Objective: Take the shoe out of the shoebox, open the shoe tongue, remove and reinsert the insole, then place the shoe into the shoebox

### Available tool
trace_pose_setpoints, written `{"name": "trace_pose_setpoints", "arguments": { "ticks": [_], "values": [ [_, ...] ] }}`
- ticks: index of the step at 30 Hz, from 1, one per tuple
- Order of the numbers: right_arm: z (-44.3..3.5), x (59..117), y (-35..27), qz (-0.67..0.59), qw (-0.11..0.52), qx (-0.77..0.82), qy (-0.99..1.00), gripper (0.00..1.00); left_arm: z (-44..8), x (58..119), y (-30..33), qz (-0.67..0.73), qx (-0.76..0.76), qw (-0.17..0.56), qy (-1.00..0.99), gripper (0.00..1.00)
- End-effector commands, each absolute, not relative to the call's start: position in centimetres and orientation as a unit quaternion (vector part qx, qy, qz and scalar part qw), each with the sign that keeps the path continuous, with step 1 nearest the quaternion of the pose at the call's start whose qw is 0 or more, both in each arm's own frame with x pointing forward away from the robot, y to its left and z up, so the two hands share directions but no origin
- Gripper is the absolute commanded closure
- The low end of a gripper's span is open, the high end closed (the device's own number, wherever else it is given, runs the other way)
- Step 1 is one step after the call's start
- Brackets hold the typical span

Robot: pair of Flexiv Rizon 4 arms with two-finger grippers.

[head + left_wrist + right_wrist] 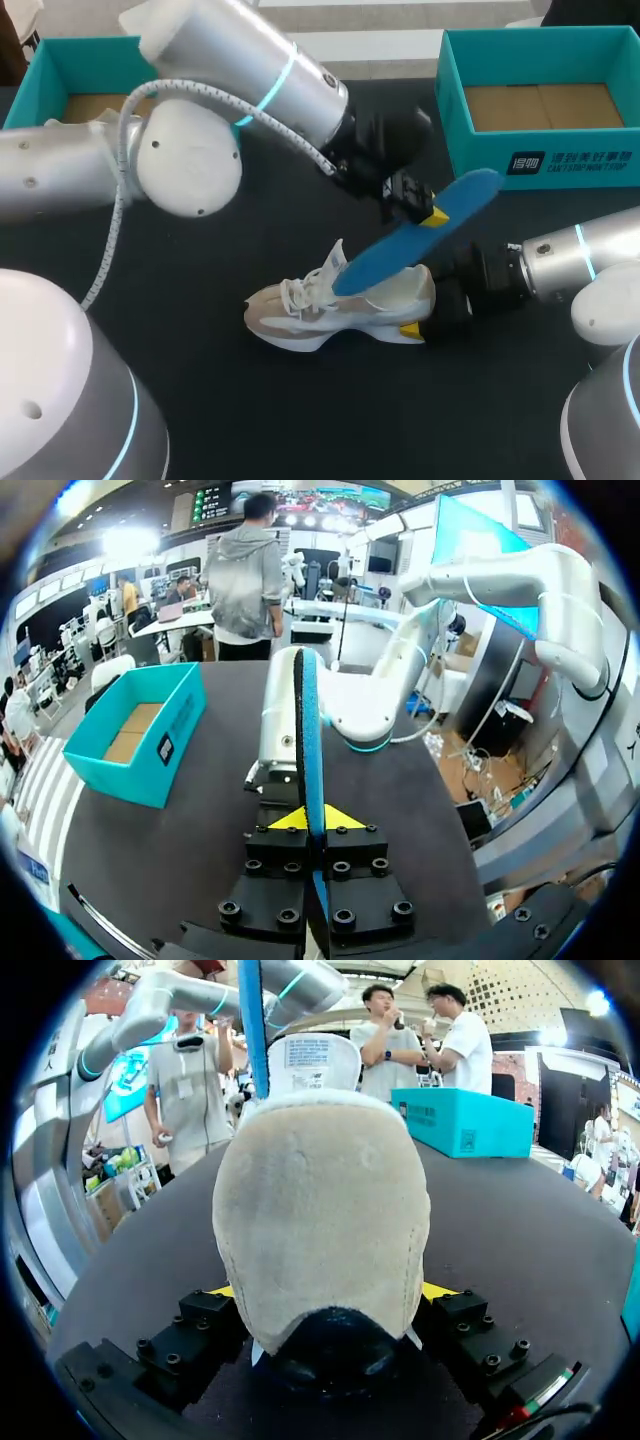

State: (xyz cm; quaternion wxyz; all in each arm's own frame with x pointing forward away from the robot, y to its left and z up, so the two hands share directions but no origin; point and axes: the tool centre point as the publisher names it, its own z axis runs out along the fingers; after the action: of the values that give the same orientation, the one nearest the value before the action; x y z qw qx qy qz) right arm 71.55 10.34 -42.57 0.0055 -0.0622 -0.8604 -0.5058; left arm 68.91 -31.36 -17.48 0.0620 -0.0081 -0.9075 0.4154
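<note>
Shoe (330, 310) of pale fabric with white laces stands on its sole near the middle of the dark table (300, 420), toe toward the left arm's side, tongue raised. The right gripper (418, 312) clamps its heel from both sides. A blue insole (420, 245) slants up out of the shoe's opening, pinched edge-on near its upper end by the left gripper (432, 215). An open teal shoebox (540, 165) sits at the far right, well apart from the shoe, another teal box (40, 70) at the far left.

I see a dark label (570, 163) of white characters on the shoebox (480, 150) wall, reading 得物, next to dark Chinese and English print.
</note>
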Motion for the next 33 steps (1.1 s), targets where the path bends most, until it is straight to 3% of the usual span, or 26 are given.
{"name": "trace_pose_setpoints", "arguments": {
  "ticks": [1,17,33],
  "values": [
    [-43.7,71.6,10.8,-0.504,0.006,-0.063,-0.861,1.00,-15.5,68.5,-30.3,0.437,-0.017,0.082,-0.896,1.00],
    [-43.7,71.6,10.8,-0.504,0.006,-0.063,-0.861,1.00,-6.9,68.6,-24.9,0.610,-0.058,0.162,-0.774,1.00],
    [-43.7,71.6,10.8,-0.504,0.006,-0.063,-0.861,1.00,-6.2,69.8,-24.0,0.613,-0.053,0.196,-0.763,1.00]
  ]
}}
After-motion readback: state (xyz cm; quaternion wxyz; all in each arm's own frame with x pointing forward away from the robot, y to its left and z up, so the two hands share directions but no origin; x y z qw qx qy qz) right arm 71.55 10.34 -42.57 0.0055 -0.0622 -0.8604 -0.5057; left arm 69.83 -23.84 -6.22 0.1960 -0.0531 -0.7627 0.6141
